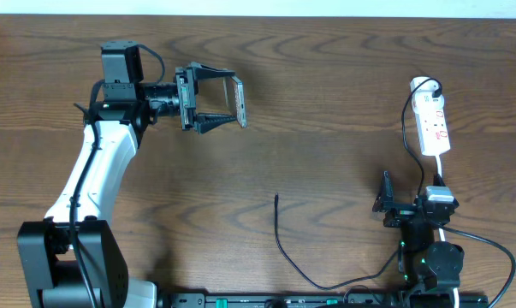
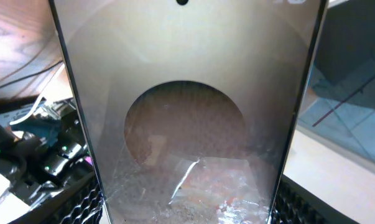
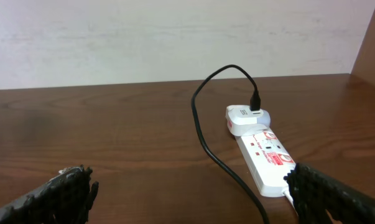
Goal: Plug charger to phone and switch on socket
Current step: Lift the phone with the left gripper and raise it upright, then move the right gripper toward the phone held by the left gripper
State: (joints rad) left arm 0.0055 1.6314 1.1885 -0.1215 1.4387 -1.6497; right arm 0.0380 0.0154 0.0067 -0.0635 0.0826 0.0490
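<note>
Phone [image 2: 187, 124] fills left wrist view, top and bottom cut off.

Silver-grey phone [image 2: 187, 124] up on edge, charger [image 1: 276, 214] loose
The left gripper [image 1: 239, 101] clamps the phone, upper left; the charger's plug tip lies free mid-table, well apart from the white socket [image 1: 435, 124] far right

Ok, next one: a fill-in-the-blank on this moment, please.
The left gripper holds the phone; the right gripper holds ___.
The charger has its free tip resting on the ___.
A white adapter sits plugged into the ___.
Missing: nothing; table; socket.
</note>
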